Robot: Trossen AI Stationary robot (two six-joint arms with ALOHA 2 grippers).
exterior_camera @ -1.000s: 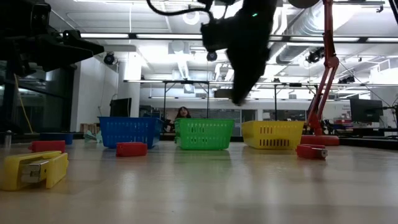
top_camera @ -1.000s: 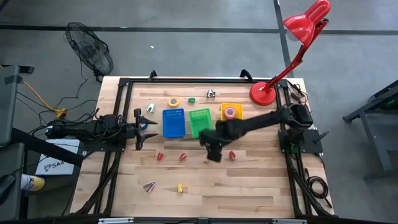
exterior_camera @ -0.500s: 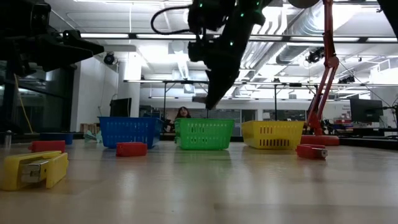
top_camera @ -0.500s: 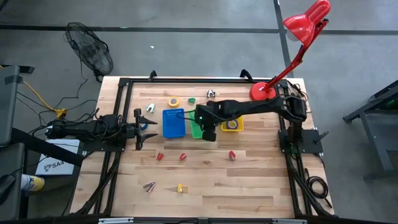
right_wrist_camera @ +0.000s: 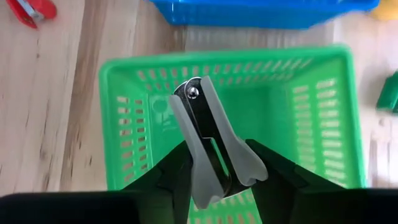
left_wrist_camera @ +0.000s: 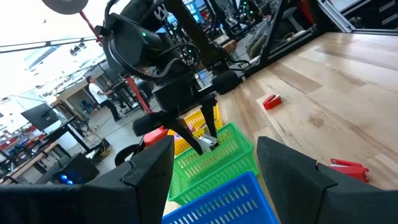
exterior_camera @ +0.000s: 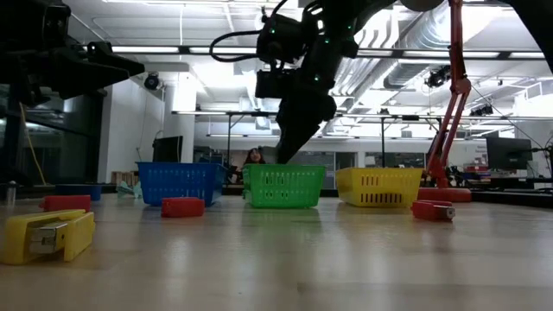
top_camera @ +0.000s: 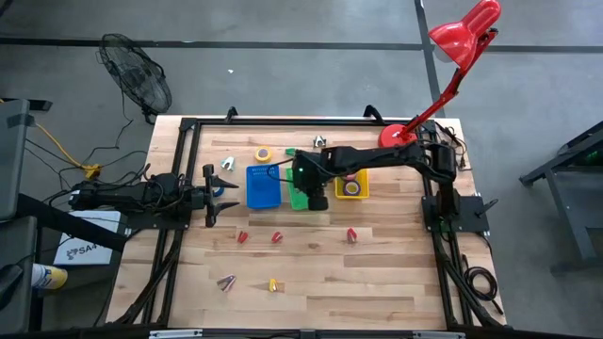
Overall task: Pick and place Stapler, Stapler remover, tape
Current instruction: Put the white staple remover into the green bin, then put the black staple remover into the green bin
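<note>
My right gripper hangs over the green basket, shut on a grey metal stapler remover. The low view shows the gripper just above the green basket's rim. The blue basket stands to the left of it and the yellow basket to the right. A yellow tape roll lies flat beyond the blue basket. Red staplers lie nearer the front. My left gripper waits open at the table's left edge. My right gripper pinches the stapler remover's wide winged end between its two fingers. The fingers come from above, slanting down. The remover's riveted end points away from the fingers, down at the green basket's floor, and the remover is clear of the basket.
A yellow stapler and a small remover lie near the front. Two grey removers and a small green thing lie beyond the baskets. A red desk lamp's base stands at the far right corner.
My right gripper has gone from the table's middle toward the far edge and to the left, ending over the green basket. It has rolled its wrist and sunk a little on the way. Over the last half second it has moved only slightly.
</note>
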